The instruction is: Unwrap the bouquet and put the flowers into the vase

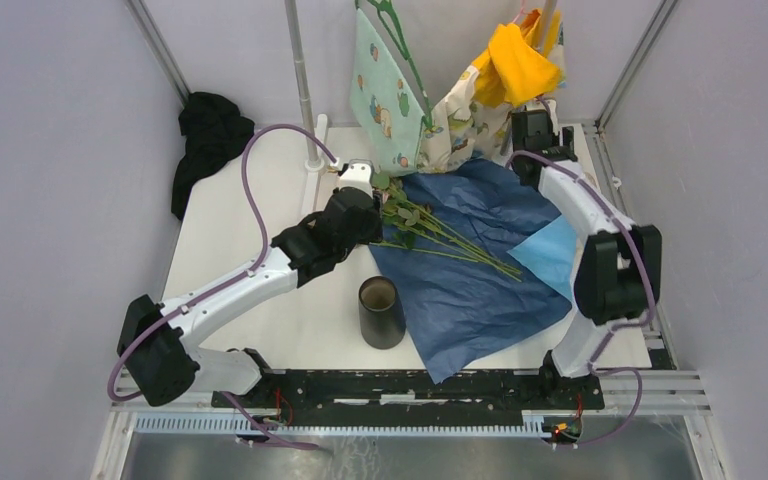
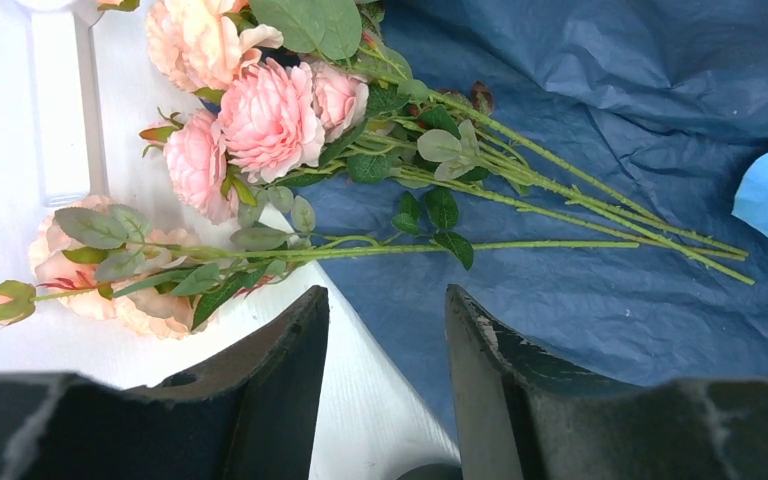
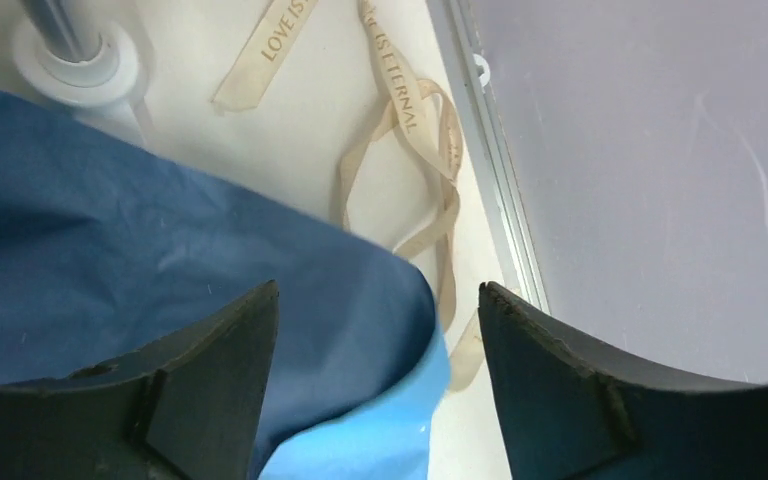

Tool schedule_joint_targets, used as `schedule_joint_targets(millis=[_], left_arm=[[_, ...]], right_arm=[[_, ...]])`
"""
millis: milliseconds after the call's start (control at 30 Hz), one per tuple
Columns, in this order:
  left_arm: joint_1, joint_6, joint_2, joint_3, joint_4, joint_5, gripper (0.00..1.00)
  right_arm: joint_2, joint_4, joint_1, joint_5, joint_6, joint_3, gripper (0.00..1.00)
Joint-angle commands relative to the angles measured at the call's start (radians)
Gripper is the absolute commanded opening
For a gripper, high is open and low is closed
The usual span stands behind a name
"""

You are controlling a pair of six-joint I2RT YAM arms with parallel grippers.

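The bouquet lies unwrapped: pink and peach flowers (image 2: 260,120) rest with their heads on the white table and their long green stems (image 1: 450,245) across the spread dark-blue paper (image 1: 470,285). A light-blue sheet (image 1: 552,250) lies at its right. The cream ribbon (image 3: 400,100) lies loose near the back right wall. The black vase (image 1: 381,312) stands upright and empty, in front of the flowers. My left gripper (image 2: 386,292) hovers open just short of the stems, holding nothing. My right gripper (image 3: 378,286) is open over the paper's far corner.
A pale green patterned cloth on a hanger (image 1: 385,90) and a yellow cloth (image 1: 520,60) hang at the back. A black cloth heap (image 1: 210,135) sits in the back left corner. A metal pole (image 1: 305,100) stands on a white base (image 2: 60,110) beside the flower heads.
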Motion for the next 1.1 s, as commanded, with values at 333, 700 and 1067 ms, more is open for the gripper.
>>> schedule_joint_targets(millis=[333, 700, 1067], left_arm=[[0.004, -0.031, 0.027, 0.063, 0.044, 0.004, 0.83], [0.007, -0.029, -0.060, 0.062, -0.021, -0.171, 1.00], [0.020, -0.048, -0.105, 0.047, -0.042, -0.236, 1.00]], right_arm=[[-0.497, 0.250, 0.255, -0.441, -0.092, -0.275, 0.98], [-0.366, 0.248, 0.377, -0.625, -0.095, -0.367, 0.70], [-0.074, 0.193, 0.417, -0.621, -0.128, -0.160, 0.56]])
